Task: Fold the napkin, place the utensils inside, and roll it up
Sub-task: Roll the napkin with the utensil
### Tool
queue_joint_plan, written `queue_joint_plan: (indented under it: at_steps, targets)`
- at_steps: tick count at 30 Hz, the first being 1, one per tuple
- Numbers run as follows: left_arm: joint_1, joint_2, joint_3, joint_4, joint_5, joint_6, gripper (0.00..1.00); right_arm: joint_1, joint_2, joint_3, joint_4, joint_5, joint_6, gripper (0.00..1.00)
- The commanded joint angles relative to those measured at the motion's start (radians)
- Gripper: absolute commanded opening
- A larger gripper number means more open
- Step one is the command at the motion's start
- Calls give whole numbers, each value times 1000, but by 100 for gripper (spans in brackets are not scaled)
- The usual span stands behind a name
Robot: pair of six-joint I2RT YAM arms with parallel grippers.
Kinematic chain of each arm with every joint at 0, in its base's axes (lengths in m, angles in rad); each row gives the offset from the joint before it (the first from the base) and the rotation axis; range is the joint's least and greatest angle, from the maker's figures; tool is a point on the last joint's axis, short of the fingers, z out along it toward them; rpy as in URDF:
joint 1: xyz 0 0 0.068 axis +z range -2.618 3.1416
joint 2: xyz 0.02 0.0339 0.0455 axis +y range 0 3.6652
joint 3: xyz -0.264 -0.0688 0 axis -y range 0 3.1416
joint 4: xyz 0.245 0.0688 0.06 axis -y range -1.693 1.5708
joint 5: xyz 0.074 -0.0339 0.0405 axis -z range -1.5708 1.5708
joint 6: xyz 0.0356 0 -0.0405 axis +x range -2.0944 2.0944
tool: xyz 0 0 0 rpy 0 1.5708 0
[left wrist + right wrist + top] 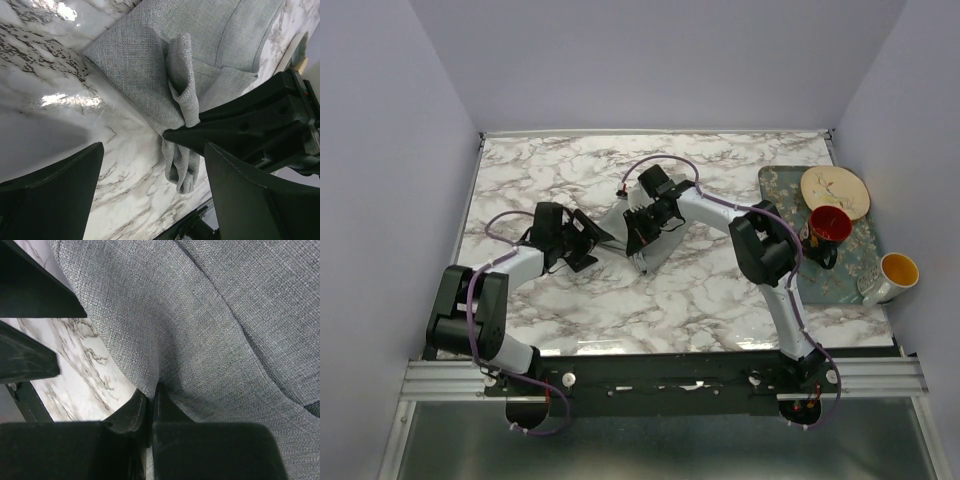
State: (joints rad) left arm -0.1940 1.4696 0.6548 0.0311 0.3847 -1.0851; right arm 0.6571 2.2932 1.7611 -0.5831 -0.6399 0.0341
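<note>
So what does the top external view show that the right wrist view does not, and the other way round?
Only the top view: the patterned tray with a plate and red mug on it, a white mug at its edge. Only the right wrist view: that the right gripper is shut on a fold of the napkin. Both: the napkin on the marble table.

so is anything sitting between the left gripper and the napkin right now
No loose object: only bare marble table lies between the open left gripper and the near corner of the napkin. The right gripper does reach across in front, shut on a pinched fold of it.
</note>
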Motion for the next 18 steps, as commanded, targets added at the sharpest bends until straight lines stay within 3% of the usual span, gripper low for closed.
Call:
queue_joint_plan:
  at_steps: [1,11,18]
  targets:
    - [-31,73,26,73,-27,-56,90,6,-40,-28,-3,28,4,1]
    - [-42,159,60,113,-64,-85,80,6,-43,-25,-4,40,3,0]
    - [-62,205,81,75,-93,-116,84,6,-41,-25,-6,39,6,0]
